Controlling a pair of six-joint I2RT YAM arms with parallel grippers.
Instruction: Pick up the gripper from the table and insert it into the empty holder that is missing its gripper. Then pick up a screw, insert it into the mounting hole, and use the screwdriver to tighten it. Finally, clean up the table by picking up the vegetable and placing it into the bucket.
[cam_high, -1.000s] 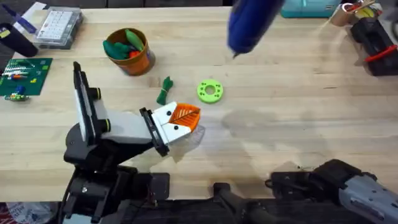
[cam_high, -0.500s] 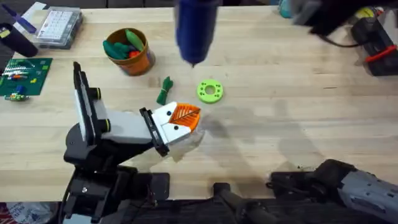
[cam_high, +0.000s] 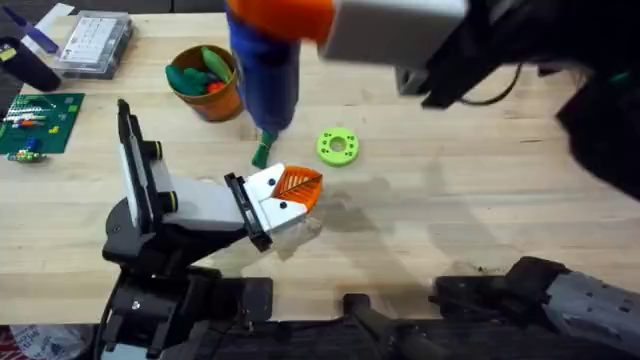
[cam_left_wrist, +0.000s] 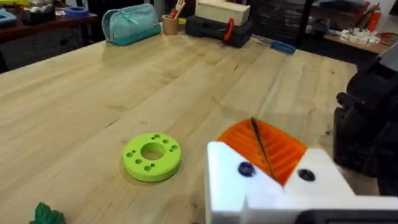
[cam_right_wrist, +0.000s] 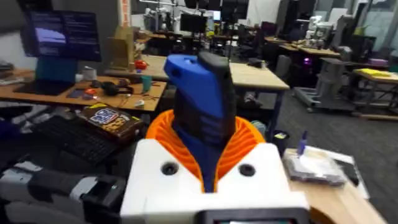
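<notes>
My right gripper (cam_high: 272, 20) hangs high over the table, its orange fingers shut on the blue screwdriver (cam_high: 266, 72); the right wrist view shows the screwdriver (cam_right_wrist: 202, 106) clamped between the ribbed pads (cam_right_wrist: 249, 140). Its bit points down just above the dark-green vegetable (cam_high: 262, 152). The orange gripper (cam_high: 298, 186) sits in the white holder (cam_high: 268, 196) at the tip of my left arm. In the left wrist view the orange fingers (cam_left_wrist: 283, 149) meet along a thin dark line. The bucket (cam_high: 222, 100) holds green and red toys.
A lime-green ring (cam_high: 337, 146) lies just right of the vegetable, also seen as a ring (cam_left_wrist: 152, 157) from the left wrist. A circuit board (cam_high: 38, 120) and a clear parts box (cam_high: 95, 42) sit at the far left. A teal pouch (cam_left_wrist: 130, 23) lies far back.
The right arm has swept left across the far side of the table with the screwdriver, from upper right to above the vegetable. The left arm has stayed still.
</notes>
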